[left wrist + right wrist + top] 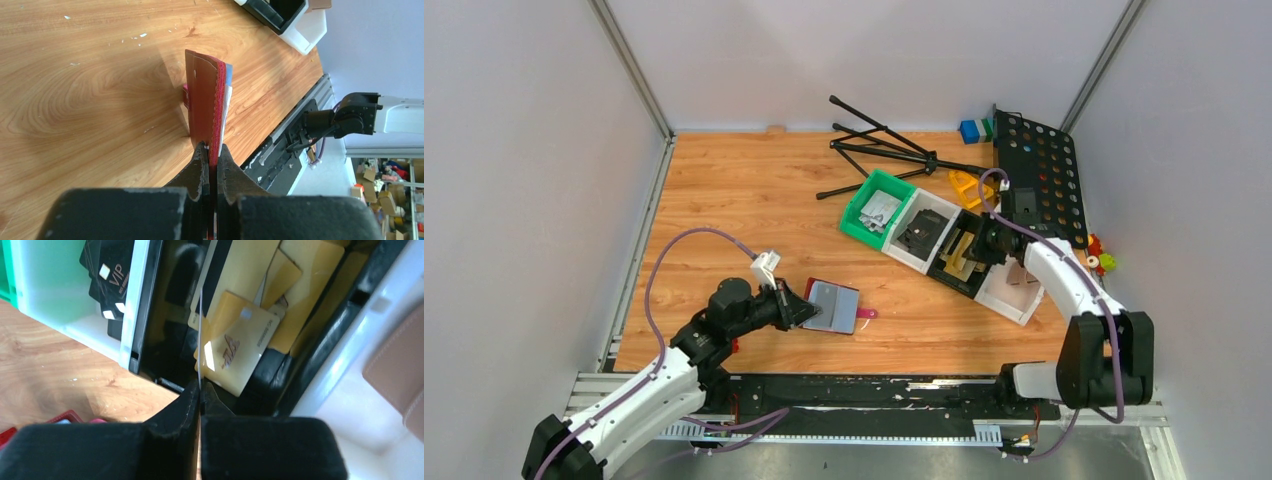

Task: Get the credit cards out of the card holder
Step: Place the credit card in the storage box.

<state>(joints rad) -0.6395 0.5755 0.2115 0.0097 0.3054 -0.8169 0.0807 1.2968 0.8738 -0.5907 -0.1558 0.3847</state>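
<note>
The card holder (836, 306) is seen in the lower middle of the top view, held above the wooden table (724, 200), with its grey inner side turned up and a pink tab (867, 313) sticking out at its right. Its left edge is clamped between the fingers of the left gripper (809, 312). In the left wrist view the card holder is seen edge-on, rising up the middle of the frame from the closed jaws, and white and blue card edges (227, 85) are shown along its right side. The right gripper (987, 243) is placed in the right half of the top view, over a row of bins. In the right wrist view its fingers are pressed together on a thin card (200, 340) seen edge-on, above gold cards (240, 340) lying in the black bin (150, 330). Black cards marked VIP (107, 270) are seen in the white bin (60, 305) at the upper left
</note>
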